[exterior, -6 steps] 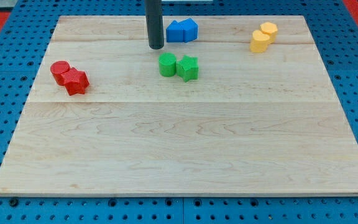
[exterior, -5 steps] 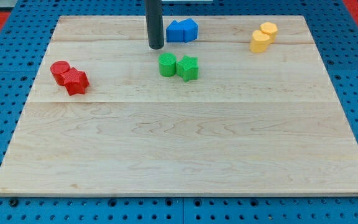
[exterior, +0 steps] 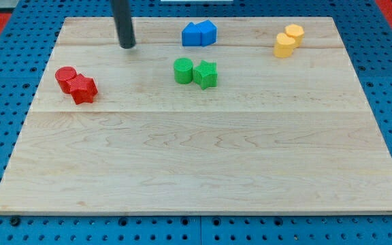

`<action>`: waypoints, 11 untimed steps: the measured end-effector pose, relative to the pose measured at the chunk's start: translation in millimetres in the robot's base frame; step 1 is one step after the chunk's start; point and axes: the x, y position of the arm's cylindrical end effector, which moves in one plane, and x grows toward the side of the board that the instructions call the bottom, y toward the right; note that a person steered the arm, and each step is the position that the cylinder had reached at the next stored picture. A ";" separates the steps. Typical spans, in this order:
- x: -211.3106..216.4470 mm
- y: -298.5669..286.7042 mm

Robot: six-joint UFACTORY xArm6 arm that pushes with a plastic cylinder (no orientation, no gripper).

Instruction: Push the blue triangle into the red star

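The tip has swung away toward nine o'clock, leaving the blue triangle untouched; red star waits; the tool is a bare rod, gripping nothing.

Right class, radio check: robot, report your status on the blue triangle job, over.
My tip near the view's top left, touching no block. Blue triangle beside another blue block, unmoved. Red star far left, against a red cylinder. Path between them open.

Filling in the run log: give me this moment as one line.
my tip: left of blue triangle, apart | red star: touching red cylinder | triangle not yet at star
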 end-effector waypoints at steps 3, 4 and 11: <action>-72.2 30.7; -71.2 52.0; 45.7 88.0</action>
